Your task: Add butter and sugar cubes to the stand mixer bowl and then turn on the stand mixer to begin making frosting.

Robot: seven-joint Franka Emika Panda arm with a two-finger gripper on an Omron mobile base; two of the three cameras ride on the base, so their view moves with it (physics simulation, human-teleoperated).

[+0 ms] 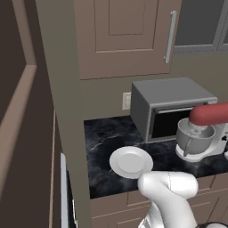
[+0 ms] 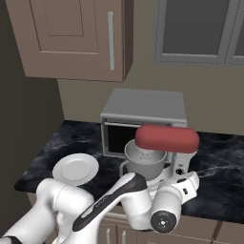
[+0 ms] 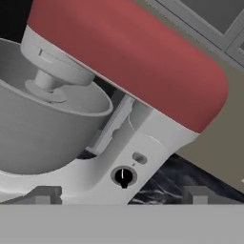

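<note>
Now the gripper (image 3: pixel 123 194) stands wide open, empty, facing the stand mixer (image 3: pixel 143 71).

The stand mixer (image 3: pixel 143 81) has a smooth, matt red head and a white column and base that look like plain painted plastic, with a small black dial (image 3: pixel 123 177) set in the column. Its stand mixer bowl (image 2: pixel 145 162) looks like dull brushed grey metal. The worktop (image 1: pixel 104 133) is polished black stone with pale veining. The plate (image 1: pixel 131 161) is smooth, glossy white. The microwave (image 2: pixel 143 116) is matt grey metal, and the cabinet doors (image 1: pixel 122 35) are flat brown wood with a satin metal handle (image 1: pixel 169 38).
</note>
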